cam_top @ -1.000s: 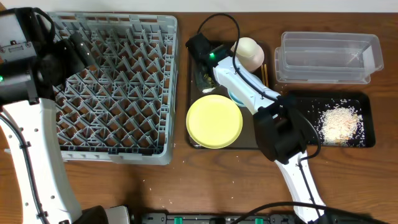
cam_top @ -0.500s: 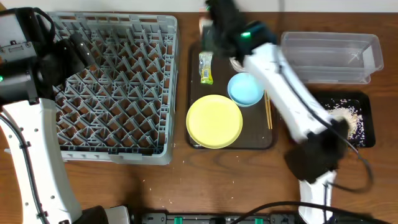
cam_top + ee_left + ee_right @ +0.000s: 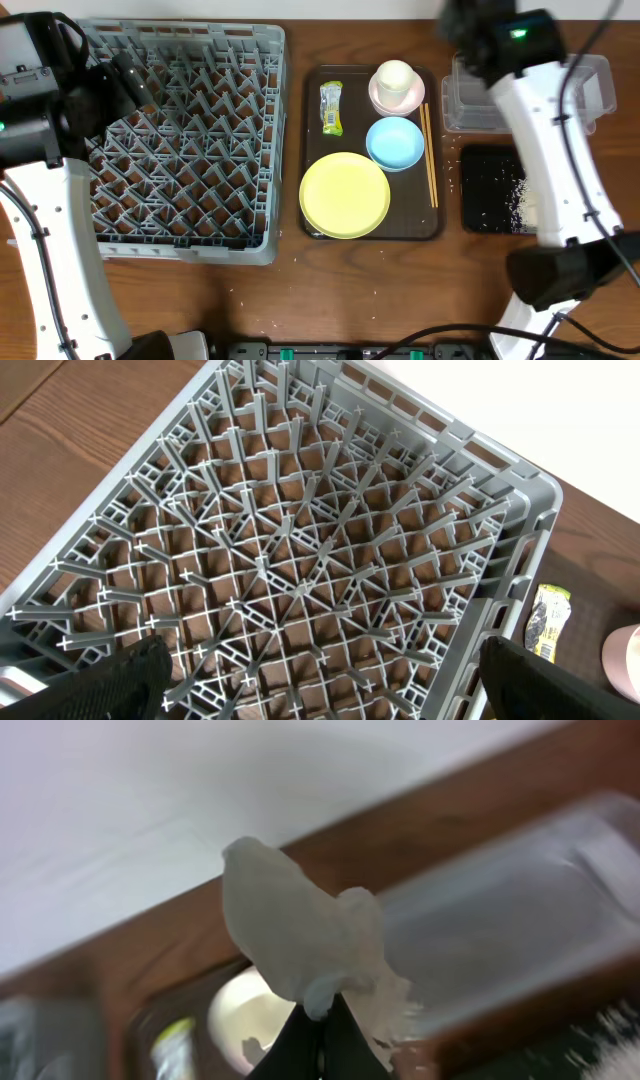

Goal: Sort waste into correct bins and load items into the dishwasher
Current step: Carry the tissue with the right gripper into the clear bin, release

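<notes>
My right gripper (image 3: 322, 1020) is shut on the crumpled white tissue (image 3: 300, 935) and holds it in the air above the back of the table, beside the clear tub (image 3: 500, 930). From overhead, the right arm (image 3: 545, 120) reaches over the black tray (image 3: 485, 190) toward the clear tub (image 3: 590, 85). The yellow-green wrapper (image 3: 331, 107), yellow plate (image 3: 345, 195), blue bowl (image 3: 395, 143), chopsticks (image 3: 430, 155) and the cream cup (image 3: 394, 76) inside the pink bowl (image 3: 383, 99) lie on the brown tray (image 3: 312, 150). My left gripper (image 3: 340, 690) hangs open over the grey dish rack (image 3: 300, 540).
The dish rack (image 3: 190, 140) fills the left half of the table, its right wall next to the brown tray. Loose rice grains speckle the black tray and the wood near the front edge (image 3: 270, 310). The right arm hides part of the black tray.
The right arm swung from the back left of the brown tray over to the clear tub, carrying the tissue. The dishes on the tray are now uncovered. The left arm stayed still.
</notes>
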Available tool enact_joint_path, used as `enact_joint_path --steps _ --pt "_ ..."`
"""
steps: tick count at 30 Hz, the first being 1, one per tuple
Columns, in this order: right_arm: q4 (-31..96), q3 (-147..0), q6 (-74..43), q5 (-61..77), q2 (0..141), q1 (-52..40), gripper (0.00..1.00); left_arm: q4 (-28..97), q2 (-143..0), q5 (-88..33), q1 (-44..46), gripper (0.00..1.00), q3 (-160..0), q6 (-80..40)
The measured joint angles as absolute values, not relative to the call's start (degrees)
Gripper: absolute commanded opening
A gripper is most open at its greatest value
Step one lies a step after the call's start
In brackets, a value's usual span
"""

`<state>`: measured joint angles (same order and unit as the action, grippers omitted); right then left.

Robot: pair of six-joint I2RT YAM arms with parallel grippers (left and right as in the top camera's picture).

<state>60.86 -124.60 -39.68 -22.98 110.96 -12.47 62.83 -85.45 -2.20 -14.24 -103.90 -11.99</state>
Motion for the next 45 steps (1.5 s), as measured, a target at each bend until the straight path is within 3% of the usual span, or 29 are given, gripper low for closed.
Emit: enact_joint_path --steps 10,11,14,15,16,18,24,27,30,33,35,45 --pt "62.5 -123.6 -50.9 -20.7 116.6 -1.9 0.02 62.8 -85.4 -2.2 -14.2 1.0 -103.9 -12.0" --pt "62.5 -123.5 -51.2 -20.3 117.5 -1.6 0.08 62.8 -85.4 -2.2 -14.2 1.0 -103.9 -12.0" --pt "62.1 -123.2 -52.1 -19.5 120.1 -0.6 0.57 62.8 -85.4 -2.2 -14.2 0.99 -103.9 -12.0" --pt "61.9 -123.1 -52.4 -19.3 120.7 -0.5 0.7 62.8 -85.4 -2.2 -14.2 0.99 -103.9 -12.0" --pt "61.7 -123.1 -52.3 -19.2 121.2 -0.4 0.78 62.8 -85.4 -2.2 -14.2 0.99 -103.9 -12.0" --pt "61.3 -123.0 -52.1 -19.0 121.9 -0.4 0.84 62.8 -85.4 -2.2 -14.2 1.0 -103.9 -12.0" --pt "58.6 -123.0 -45.1 -13.3 122.1 -0.4 0.83 62.8 -85.4 -2.2 -14.2 1.0 -103.9 -12.0" --pt "55.1 -122.9 -37.3 -0.5 122.1 -0.5 0.77 62.8 -85.4 -2.2 -14.2 0.99 -103.9 -12.0" --pt "50.5 -122.9 -29.9 15.4 122.1 -1.2 0.77 62.8 -85.4 -2.2 -14.2 1.0 -103.9 -12.0" --pt "49.8 -122.9 -25.5 24.1 122.1 -3.8 0.88 62.8 -85.4 -2.2 -14.2 1.0 -103.9 -12.0" --pt "50.5 -122.9 -23.9 24.9 122.1 -7.1 0.99 62.8 -85.4 -2.2 -14.2 0.99 -103.9 -12.0" --pt "51.1 -122.9 -20.8 7.9 124.1 -26.7 0.96 62.8 -85.4 -2.2 -14.2 1.0 -103.9 -12.0"
